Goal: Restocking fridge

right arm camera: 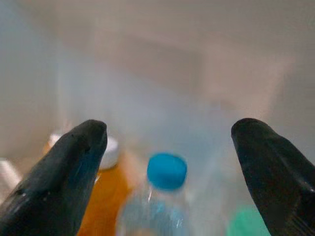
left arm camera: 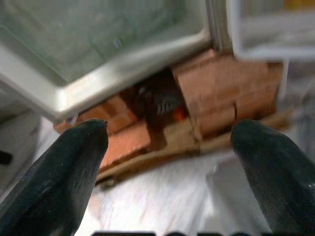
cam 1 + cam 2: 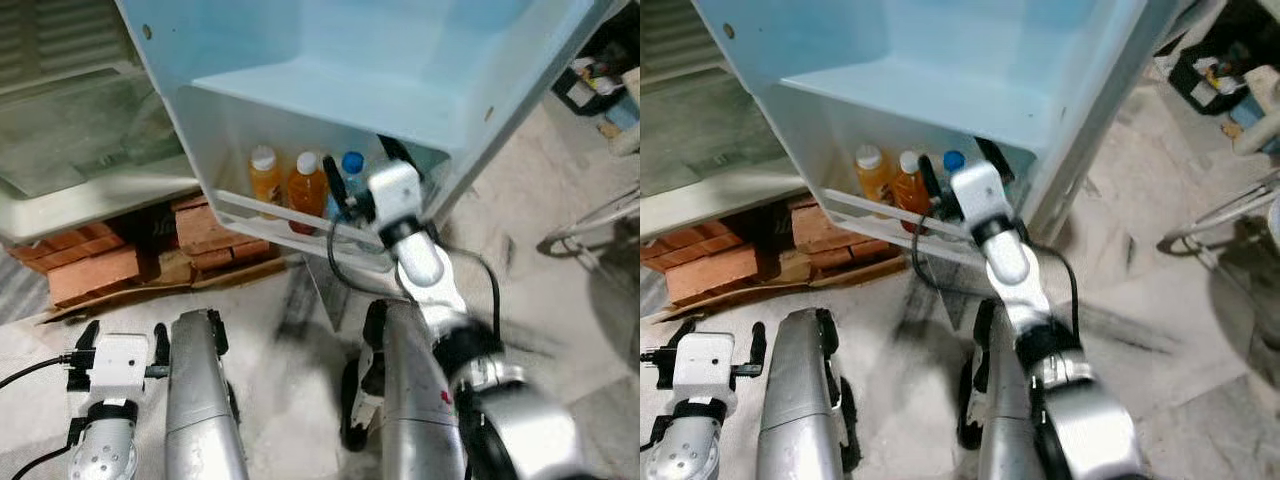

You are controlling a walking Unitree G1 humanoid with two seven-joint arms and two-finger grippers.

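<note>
silver arms, white wrist blocks, black cables, long black fingers (image 1: 78, 172).

I count two orange juice bottles (image 3: 264, 173) (image 3: 307, 184), one blue-capped water bottle (image 3: 351, 166), one green cap (image 1: 246, 222), and several bricks (image 3: 95, 272).

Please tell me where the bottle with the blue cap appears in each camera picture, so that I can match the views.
Left eye view: blue-capped bottle in the fridge door shelf, just left of the right claw.
Right eye view: same shelf, rightmost bottle.
Left wrist view: not in it.
Right wrist view: low in the middle, between the open claw's fingers.
Shared landmark: the orange juice bottle beside it.
</note>
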